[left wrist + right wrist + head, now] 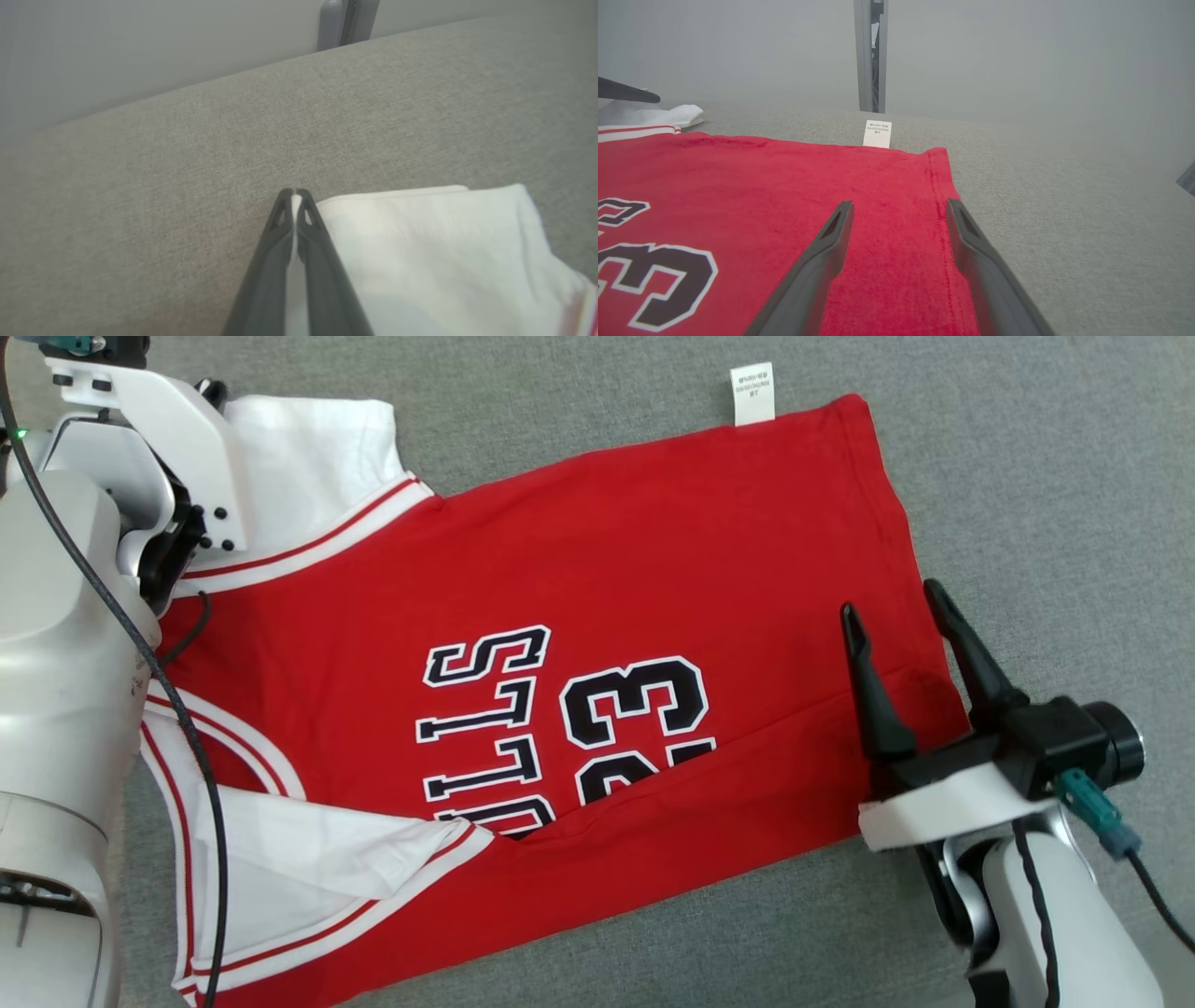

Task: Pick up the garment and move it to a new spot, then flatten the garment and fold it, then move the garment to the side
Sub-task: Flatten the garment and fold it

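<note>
garment [597, 551]: red knit shirt with white short sleeves, red-and-white striped trim and black block lettering outlined in white. it lies spread on the grey woven fabric surface [1027, 476], neck end toward the robot's left, hem toward its right. near long edge is folded over onto the front and covers the lower part of the lettering. near white sleeve lies loosely creased at lower left of the head view. small white rectangular care label [752, 394] sticks out from the far edge close to the hem, flat on the grey surface.

left gripper [293, 192]: its two dark fingers are pressed together, with a thin sliver of white cloth pinched between them. this is the far white sleeve [420, 252], at the garment's far left corner. in the head view the pale left forearm covers most of that grip.

right gripper [890, 596]: fingers spread wide, nothing between them but the cloth underneath. it sits at the hem near the garment's right edge. in the right wrist view one finger [831, 242] is over red cloth and the other runs along the stitched hem line beside bare grey surface. cannot tell whether the tips touch the cloth or hang just above it.
</note>
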Controlling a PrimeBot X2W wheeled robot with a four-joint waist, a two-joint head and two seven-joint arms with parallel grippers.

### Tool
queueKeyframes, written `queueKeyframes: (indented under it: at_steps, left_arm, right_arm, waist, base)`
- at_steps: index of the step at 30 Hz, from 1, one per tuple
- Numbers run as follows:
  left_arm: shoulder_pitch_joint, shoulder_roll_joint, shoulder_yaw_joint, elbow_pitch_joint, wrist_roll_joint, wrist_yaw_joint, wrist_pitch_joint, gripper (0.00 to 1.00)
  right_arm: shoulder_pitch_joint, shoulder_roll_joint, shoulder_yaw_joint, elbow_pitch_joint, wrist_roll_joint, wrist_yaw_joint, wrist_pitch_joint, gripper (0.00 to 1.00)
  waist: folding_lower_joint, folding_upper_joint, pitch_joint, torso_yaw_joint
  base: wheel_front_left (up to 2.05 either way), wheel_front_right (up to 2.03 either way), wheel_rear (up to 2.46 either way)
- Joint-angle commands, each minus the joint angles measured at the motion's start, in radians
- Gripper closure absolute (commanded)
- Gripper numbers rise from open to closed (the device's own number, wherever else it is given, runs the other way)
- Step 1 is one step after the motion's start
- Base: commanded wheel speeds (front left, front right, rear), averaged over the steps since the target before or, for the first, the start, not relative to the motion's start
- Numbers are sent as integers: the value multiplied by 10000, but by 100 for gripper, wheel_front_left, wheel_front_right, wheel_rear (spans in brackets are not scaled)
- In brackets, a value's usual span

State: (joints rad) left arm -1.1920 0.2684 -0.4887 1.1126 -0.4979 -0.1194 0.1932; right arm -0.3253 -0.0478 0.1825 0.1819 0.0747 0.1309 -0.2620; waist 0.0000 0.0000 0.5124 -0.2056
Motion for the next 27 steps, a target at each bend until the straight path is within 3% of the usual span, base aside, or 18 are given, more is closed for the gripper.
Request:
queueKeyframes:
  at_steps: [1,7,17,24,26,27]
  left_arm:
    - [110,-12,-4,-146,-154,-46,-237,100]
    - [184,-24,66,-619,-639,-118,-597,100]
    - [542,673,-466,-2715,-1774,-118,-330,100]
    - [742,1106,-689,-3620,-2021,-119,-136,100]
    - [789,1201,-712,-3797,-2041,-119,-92,100]
    - [802,1234,-720,-3852,-2056,-120,-35,100]
  right_arm:
    - [-320,-57,-61,189,77,-1,-56,0]
    - [-1500,-56,-150,1486,338,-1,268,0]
    - [-4637,-242,-654,4135,966,-1,3137,0]
    - [-6336,-355,-803,6040,1118,-1,4234,0]
    - [-6686,-322,-710,6533,1181,-1,4557,8]
    - [-6863,-317,-594,6744,1147,-1,4717,5]
  waist:
    - [0,0,-152,124]
    - [0,0,-377,272]
    - [0,0,-259,546]
    - [0,0,-88,732]
    - [0,0,-52,771]
    - [0,0,-41,787]
  base:
    - [0,0,0]
    - [0,0,0]
    - [0,0,0]
    - [0,0,0]
    - [0,0,0]
    - [0,0,0]
